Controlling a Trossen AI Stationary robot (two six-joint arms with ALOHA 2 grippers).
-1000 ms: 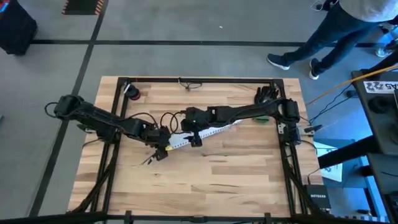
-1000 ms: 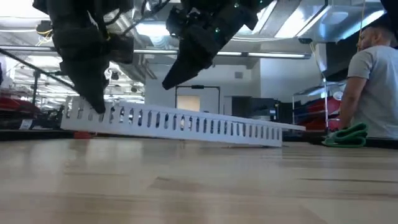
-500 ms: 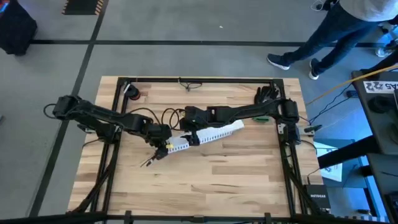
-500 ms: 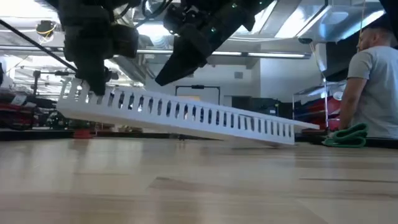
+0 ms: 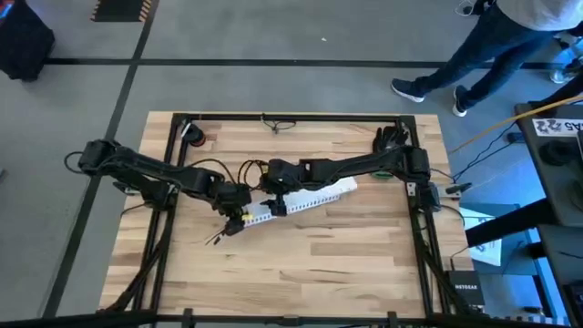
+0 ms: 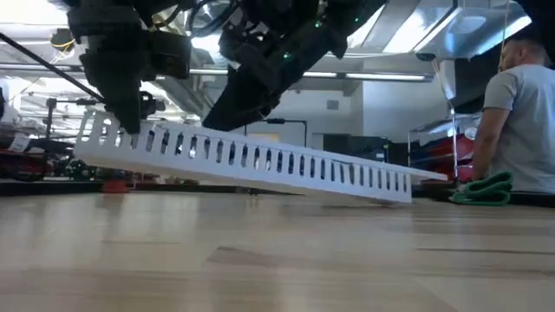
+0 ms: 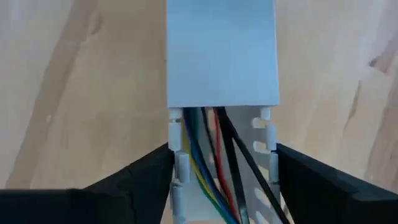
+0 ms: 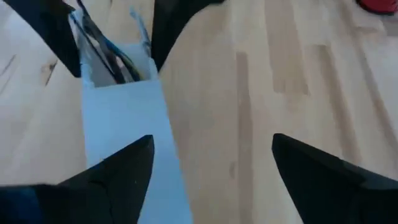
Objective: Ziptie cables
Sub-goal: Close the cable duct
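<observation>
Wooden table (image 5: 301, 264) carries a slotted white duct (image 6: 260, 160). Left gripper (image 7: 221, 171) clamps it at one end, that end lifted, with the cables (image 7: 208, 162) lying inside between its jaws. Right gripper (image 8: 211, 155) hangs wide open, empty, duct by one finger. I see no ziptie on them yet.

A white slotted cable duct (image 5: 301, 198) lies slantwise near the middle of the wooden table (image 5: 301, 264), one end raised off the boards in the low view. A green cloth (image 6: 482, 188) sits by the table's far right corner, and a small red object (image 5: 197, 138) rests near its far left corner. Beyond the table's far right corner a person (image 5: 496, 50) in dark trousers stands on the grey floor.
</observation>
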